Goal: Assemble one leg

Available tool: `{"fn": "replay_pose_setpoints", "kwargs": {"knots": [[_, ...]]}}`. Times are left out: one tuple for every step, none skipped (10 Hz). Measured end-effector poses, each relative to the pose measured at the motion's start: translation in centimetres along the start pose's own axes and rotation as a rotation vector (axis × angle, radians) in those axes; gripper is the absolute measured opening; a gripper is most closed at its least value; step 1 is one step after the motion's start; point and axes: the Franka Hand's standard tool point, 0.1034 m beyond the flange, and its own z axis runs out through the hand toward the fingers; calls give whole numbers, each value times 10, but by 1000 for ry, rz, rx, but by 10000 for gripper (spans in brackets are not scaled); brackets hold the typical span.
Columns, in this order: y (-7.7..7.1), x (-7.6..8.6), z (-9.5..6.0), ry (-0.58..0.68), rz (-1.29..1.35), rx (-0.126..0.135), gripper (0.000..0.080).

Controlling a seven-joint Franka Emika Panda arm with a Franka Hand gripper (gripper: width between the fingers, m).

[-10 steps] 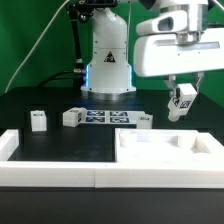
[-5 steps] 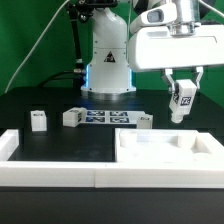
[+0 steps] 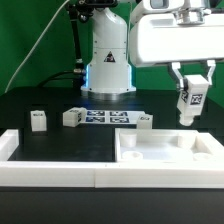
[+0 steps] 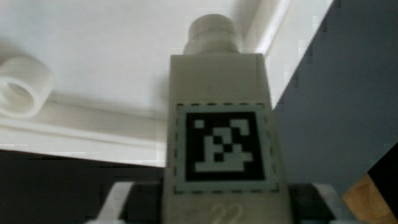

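My gripper (image 3: 190, 92) is shut on a leg (image 3: 190, 103), a small white peg with a black-and-white tag on its face, held tilted in the air above the right end of the large white panel (image 3: 165, 155). In the wrist view the leg (image 4: 221, 120) fills the middle, its round tip pointing away over the panel's rim (image 4: 89, 115), with a finger (image 4: 128, 200) on each side. Three more legs lie on the table: one at the exterior view's left (image 3: 37, 121), one near the middle (image 3: 72, 117), one by the panel's back edge (image 3: 144, 121).
The marker board (image 3: 105, 118) lies flat behind the panel. A white rail (image 3: 50, 172) runs along the front of the table. The robot base (image 3: 108, 60) stands at the back. A round socket (image 4: 22, 88) shows on the panel.
My gripper has risen and moved toward the exterior view's right with the leg, which has turned a little but is still tilted.
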Motion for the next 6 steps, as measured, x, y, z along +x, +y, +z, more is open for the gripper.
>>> {"fn": "replay_pose_setpoints", "kwargs": {"knots": [[-1,-3,0,-4,-1,0,292],[-1,-4,0,-5,-1,0,292],[-1,-4,0,-5,-1,1,292],[-1,-4,0,-5,-1,1,292],[-1,-4,1,-7,-2,1,292],[-1,-2,4,11,-3,-1,292]]}}
